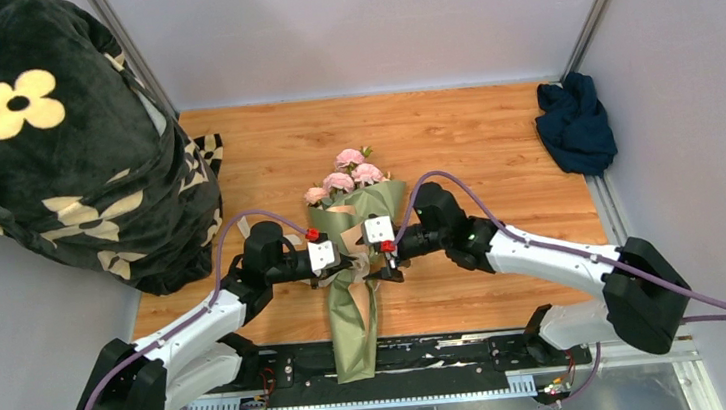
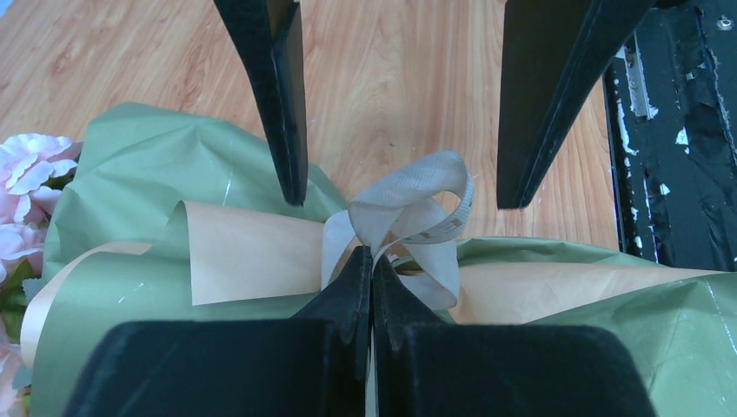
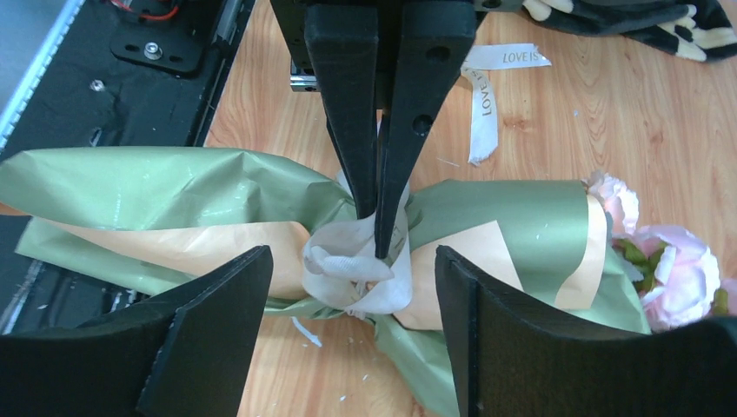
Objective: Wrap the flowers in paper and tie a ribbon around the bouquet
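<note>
The bouquet lies on the wooden table with its pink flowers (image 1: 348, 171) pointing away from me. Its olive-green paper (image 1: 353, 316) shows a tan inner face and tapers toward the near edge. A cream ribbon (image 2: 408, 195) is looped and knotted around the bouquet's waist. My left gripper (image 2: 372, 261) is shut on a strand of that ribbon at the knot. My right gripper (image 3: 350, 256) stands open, one finger on each side of the knot, touching nothing. A loose printed ribbon end (image 3: 487, 95) trails on the wood.
A black blanket with cream flower prints (image 1: 52, 145) is heaped at the far left. A dark navy cloth (image 1: 574, 124) lies at the far right. The black base rail (image 1: 454, 352) runs along the near edge under the cone's tip.
</note>
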Tool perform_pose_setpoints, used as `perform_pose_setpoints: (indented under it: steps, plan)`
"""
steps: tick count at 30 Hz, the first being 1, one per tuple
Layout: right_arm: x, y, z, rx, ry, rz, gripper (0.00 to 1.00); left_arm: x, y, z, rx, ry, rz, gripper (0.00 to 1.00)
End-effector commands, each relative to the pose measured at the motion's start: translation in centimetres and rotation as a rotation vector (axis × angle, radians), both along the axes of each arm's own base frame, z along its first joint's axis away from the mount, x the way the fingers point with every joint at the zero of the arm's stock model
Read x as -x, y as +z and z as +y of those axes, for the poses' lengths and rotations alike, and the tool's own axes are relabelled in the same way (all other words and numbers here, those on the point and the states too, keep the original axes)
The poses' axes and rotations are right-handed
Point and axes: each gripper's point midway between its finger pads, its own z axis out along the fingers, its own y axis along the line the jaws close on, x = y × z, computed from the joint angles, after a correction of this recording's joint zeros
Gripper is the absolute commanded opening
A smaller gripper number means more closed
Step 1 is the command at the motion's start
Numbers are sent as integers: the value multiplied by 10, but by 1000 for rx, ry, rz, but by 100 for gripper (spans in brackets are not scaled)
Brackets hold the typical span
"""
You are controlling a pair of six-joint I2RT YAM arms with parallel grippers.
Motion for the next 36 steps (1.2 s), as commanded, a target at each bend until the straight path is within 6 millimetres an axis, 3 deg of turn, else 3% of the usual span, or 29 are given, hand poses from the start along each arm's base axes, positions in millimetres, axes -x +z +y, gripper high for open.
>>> perform_pose_setpoints:
  steps: [1,2,7,9,12,13,15,18,22,25,29,34,36]
  plan:
    - [4,0,10,18,72,-61,68,-2,4,-2,9,-1,-12,0]
    - [3,-3,9,30,66,-57,65,-3,4,-2,10,0,-14,0]
    - [3,-2,7,16,51,-66,3,-2,5,-2,12,-2,-18,0]
    - [1,-4,1,38,29,-73,0,-2,8,-3,18,0,-18,2]
    - [-1,-5,-8,68,-2,-79,0,2,20,-2,3,-33,-38,48]
    - [0,-4,-8,61,2,-80,0,11,15,2,-44,-72,-24,58]
    - [4,2,-7,35,22,-80,0,21,11,11,-133,-156,-91,63]
    - [6,11,-3,-2,39,-89,0,22,11,21,-213,-148,-85,47]
    - [8,13,-1,-23,52,-93,0,26,15,22,-230,-165,-64,14]
    - [5,9,-4,-7,41,-82,0,26,24,24,-236,-158,-60,0]
    - [2,12,0,-25,32,-83,0,36,36,12,-138,-191,8,0]
    - [-3,16,6,-67,-7,-52,0,22,67,-12,66,-129,69,0]
    - [-6,14,6,-72,-37,-26,7,18,75,-17,109,-97,131,0]
